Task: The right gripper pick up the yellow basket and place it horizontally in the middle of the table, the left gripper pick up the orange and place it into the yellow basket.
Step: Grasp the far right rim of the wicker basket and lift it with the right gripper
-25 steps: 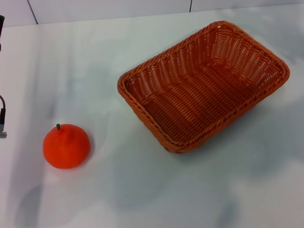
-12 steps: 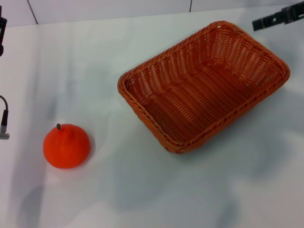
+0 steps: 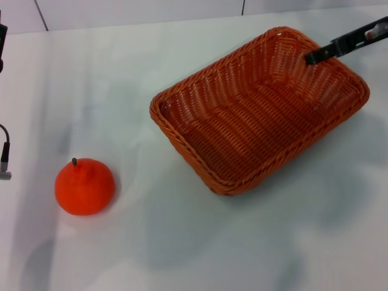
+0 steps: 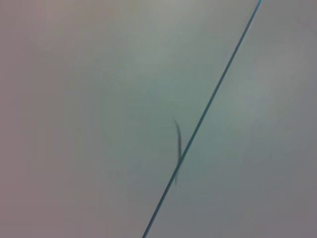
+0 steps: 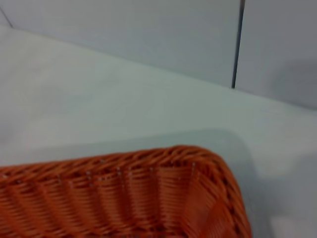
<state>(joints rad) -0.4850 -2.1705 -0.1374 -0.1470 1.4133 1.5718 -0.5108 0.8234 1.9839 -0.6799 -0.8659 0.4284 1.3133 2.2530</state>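
Note:
The basket (image 3: 260, 112), orange-brown woven wicker, sits askew on the white table (image 3: 182, 242), right of centre. Its far corner also shows in the right wrist view (image 5: 198, 168). The orange (image 3: 85, 186) with its dark stem stands on the table at the front left, well apart from the basket. My right gripper (image 3: 315, 56) reaches in from the upper right as a slim black finger, its tip over the basket's far right rim. Only a black edge and the cable's grey connector (image 3: 5, 170) of my left gripper (image 3: 2, 42) show at the left border, far from the orange.
A white wall with dark vertical seams (image 3: 243, 7) runs behind the table's far edge. The left wrist view shows only a plain pale surface crossed by a thin dark line (image 4: 208, 106).
My right gripper has come into view from the upper right and moved down and left over the basket's far right rim. The basket, the orange and the left arm have not moved.

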